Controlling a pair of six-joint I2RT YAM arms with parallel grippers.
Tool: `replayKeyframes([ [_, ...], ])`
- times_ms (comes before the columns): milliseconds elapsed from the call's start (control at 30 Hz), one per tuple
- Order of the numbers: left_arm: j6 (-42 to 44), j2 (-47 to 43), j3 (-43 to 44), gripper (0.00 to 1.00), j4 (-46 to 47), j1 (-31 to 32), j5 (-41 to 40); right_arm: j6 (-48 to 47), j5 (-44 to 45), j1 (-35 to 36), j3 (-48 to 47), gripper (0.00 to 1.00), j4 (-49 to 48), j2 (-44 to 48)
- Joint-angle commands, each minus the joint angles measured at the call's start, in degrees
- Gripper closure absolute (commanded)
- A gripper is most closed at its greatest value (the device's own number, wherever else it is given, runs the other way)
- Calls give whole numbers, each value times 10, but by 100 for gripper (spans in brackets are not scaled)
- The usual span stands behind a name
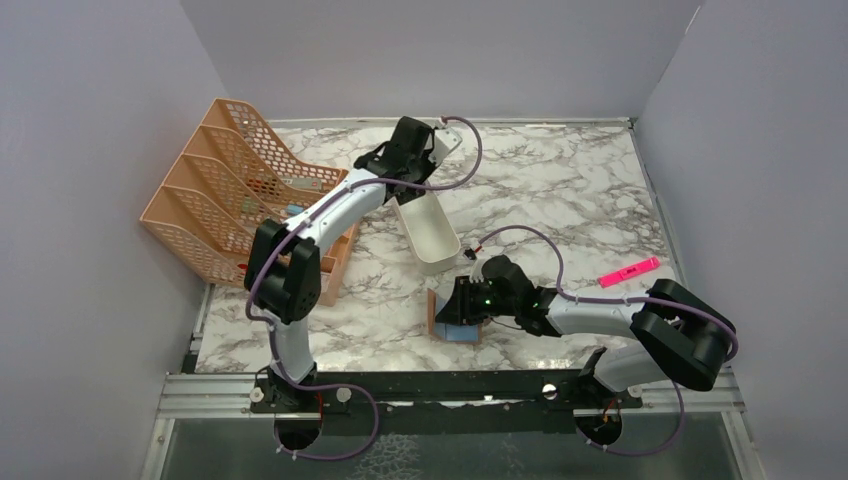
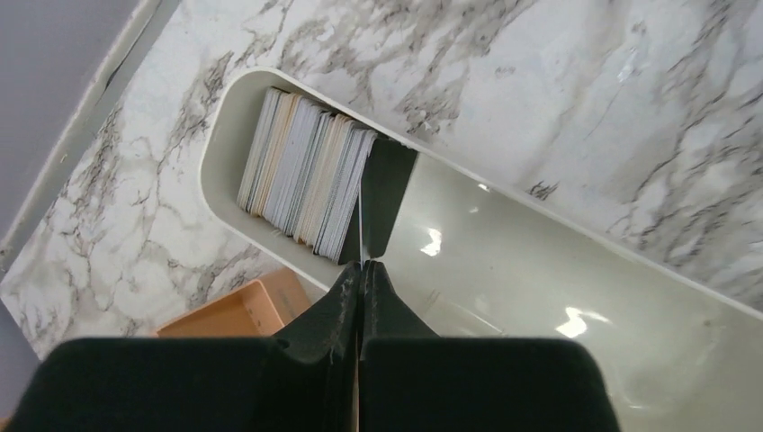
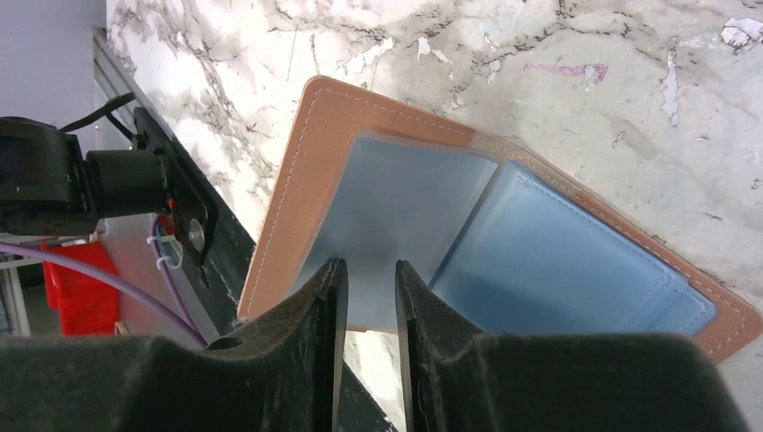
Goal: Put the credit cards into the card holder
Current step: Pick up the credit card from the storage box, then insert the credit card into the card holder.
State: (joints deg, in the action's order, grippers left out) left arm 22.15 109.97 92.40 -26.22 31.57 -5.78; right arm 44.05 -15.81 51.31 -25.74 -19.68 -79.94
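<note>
At the rounded end of the white oblong plastic tray (image 2: 540, 270) the thin grey, pale blue and silvery credit cards (image 2: 301, 175) stand on edge in a tight stack. The left claw (image 2: 363, 270) is closed flat, and from the wrist view it seems to pinch the near edge of one dark card (image 2: 389, 193) from the open side of the stack.

Nearer the arms, the tan-brown leather-look folding card holder (image 3: 297, 180) lies spread open. The right claw (image 3: 364, 279) sits just over its clear plastic sleeve (image 3: 405, 207), jaws a narrow gap apart and with nothing plainly held. I cannot tell whether they touch the sleeve.

No card shows in the sleeve or in the light blue inner pockets (image 3: 558, 261), so I judge the task barely begun. The first pick is in hand, and the rest of the stack is waiting.

The held card is already lifted above the tray. Bare marble-patterned bench (image 1: 560, 180) lies between tray and holder.

- The holder sits near the bench's front edge, beside the black mounting rail (image 1: 450, 390), so there is little margin there.
- The orange mesh file rack (image 1: 215, 185) flanks the left arm.
- The pink highlighter pen (image 1: 630, 270) lies well apart to the right.
</note>
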Motion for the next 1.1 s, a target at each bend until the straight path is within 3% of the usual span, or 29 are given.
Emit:
replayKeyframes([
  [0,-113,-103,-11,100,-11,-1,43,11,-12,3,1,69,-28,-5],
  [133,-220,-170,-43,100,-10,-2,57,15,-13,3,1,68,-31,-6],
  [300,-359,-254,-112,100,-7,-2,156,21,-5,3,-7,67,-18,-3],
  [433,-477,-340,-250,100,71,-2,256,21,8,3,-10,66,-2,6],
  [600,-615,-428,-419,100,165,0,298,21,15,3,-9,67,3,8],
  [867,-718,-468,-558,100,259,19,339,18,25,3,-7,67,3,9],
  [1067,-748,-460,-596,100,320,53,314,19,25,3,-8,67,3,8],
])
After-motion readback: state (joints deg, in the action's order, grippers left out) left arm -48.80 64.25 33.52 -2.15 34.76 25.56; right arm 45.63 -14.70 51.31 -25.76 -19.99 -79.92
